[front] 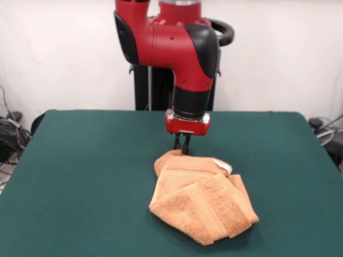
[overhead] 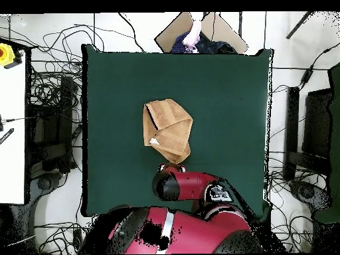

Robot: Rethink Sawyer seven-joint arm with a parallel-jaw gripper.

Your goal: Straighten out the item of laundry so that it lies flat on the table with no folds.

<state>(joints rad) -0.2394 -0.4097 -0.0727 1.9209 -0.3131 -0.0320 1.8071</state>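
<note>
Green cloth covered the table [front: 80, 176], which filled most of the front view from the lower edge up to just above the middle of the frame, and in the overhead view it showed as a dark rectangle across the centre. Above it in the front view the red and black arm [front: 182, 48] came down from the top centre of the frame, with the black pedestal [front: 147, 85] behind it against a white wall. In the overhead view the arm's bulk occupied the lower centre of the frame, hiding the tool end beneath it.

On the table, the towel [front: 201, 201] lay in a folded, rumpled heap a little right of centre and low in the front view. Several layers overlapped, one corner flap turned over the top, and a woven band stripe ran across the front fold. In the overhead view the towel sat near the middle of the frame, roughly a lopsided pentagon, with its lower tip reaching right to the arm's outline.

At the towel's upper edge in the front view stood the gripper [front: 182, 144], directly below the red wrist block. Its two dark fingers hung close together with only a narrow gap, their tips at the towel's rear fold; whether they pinched any cloth could not be told.

Smallest of all, a white label [front: 224, 166] showed on the towel's upper right side in the front view, lower right of the gripper.
</note>
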